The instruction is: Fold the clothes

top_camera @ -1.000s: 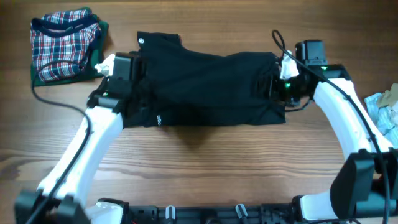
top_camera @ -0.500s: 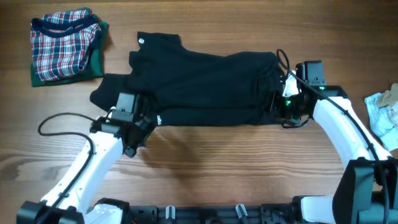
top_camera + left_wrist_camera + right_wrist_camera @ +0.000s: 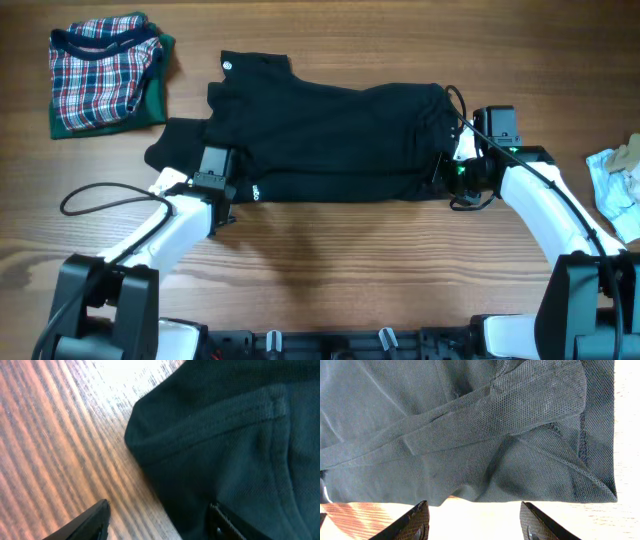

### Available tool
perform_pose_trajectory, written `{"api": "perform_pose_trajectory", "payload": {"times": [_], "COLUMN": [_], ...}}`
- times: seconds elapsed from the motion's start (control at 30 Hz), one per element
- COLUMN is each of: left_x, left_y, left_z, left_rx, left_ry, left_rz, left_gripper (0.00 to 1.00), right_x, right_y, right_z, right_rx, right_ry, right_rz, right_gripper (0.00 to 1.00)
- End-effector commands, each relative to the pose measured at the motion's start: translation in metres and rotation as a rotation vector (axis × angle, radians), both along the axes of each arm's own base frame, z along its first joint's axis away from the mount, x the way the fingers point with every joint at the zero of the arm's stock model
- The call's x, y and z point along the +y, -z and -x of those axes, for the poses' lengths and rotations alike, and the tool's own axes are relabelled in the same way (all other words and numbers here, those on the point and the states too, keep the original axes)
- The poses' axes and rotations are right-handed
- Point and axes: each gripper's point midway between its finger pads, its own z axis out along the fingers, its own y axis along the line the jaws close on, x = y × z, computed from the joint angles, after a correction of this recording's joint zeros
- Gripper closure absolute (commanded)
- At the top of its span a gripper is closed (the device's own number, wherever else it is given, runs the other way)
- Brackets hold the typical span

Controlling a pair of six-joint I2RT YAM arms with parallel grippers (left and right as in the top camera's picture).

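While the black shirt (image 3: 330, 140) lies bunched lengthwise across the middle of the surface (image 3: 330, 260), both sets of jaws stand parted at its near edge. The left gripper (image 3: 157, 517) straddles a seamed corner near the sleeve, and the right gripper (image 3: 475, 520) sits just off the hem over bare wood, grasping nothing. I'd worry the left nips only one layer and drags the pile askew, while the right clamps on air. Bare wood lies open on the near side. The plaid garment (image 3: 105, 75) and pale cloth (image 3: 615, 175) sit well apart, though the looped cable (image 3: 100, 195) could snag.
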Motion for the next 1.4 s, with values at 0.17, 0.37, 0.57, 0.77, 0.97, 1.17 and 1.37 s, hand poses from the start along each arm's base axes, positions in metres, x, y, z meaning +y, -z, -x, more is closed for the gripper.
{"api": "perform_pose_trajectory", "payload": {"times": [0.17,0.37,0.57,0.77,0.97,1.17,1.37], "left_x": [0.008,0.007,0.007,0.007,0.012,0.029,0.035], "left_y": [0.011,0.011,0.011,0.011,0.011,0.005,0.002], "left_z": [0.003,0.003,0.003,0.003,0.029,0.047,0.045], "left_rx": [0.022,0.027,0.026,0.029,0.133,0.199,0.185], "left_ry": [-0.027,-0.019,-0.019,-0.015,-0.011,-0.021,-0.027], "left_rz": [-0.032,-0.027,-0.027,-0.027,-0.052,-0.146,-0.187], "left_gripper": [0.96,0.96,0.96,0.96,0.96,0.96,0.96], "right_x": [-0.031,-0.031,-0.037,-0.043,-0.045,-0.072,-0.078], "right_y": [0.012,0.04,0.056,0.056,0.048,0.044,0.044], "right_z": [0.003,0.023,0.021,0.013,0.02,0.02,0.023], "right_rx": [0.017,0.038,-0.014,-0.04,0.004,0.024,0.033], "right_ry": [0.058,0.057,0.102,0.154,0.211,0.277,0.279], "right_rz": [0.176,0.179,0.198,0.22,0.208,0.217,0.199], "right_gripper": [0.46,0.46,0.46,0.96,0.96,0.96,0.96]}}
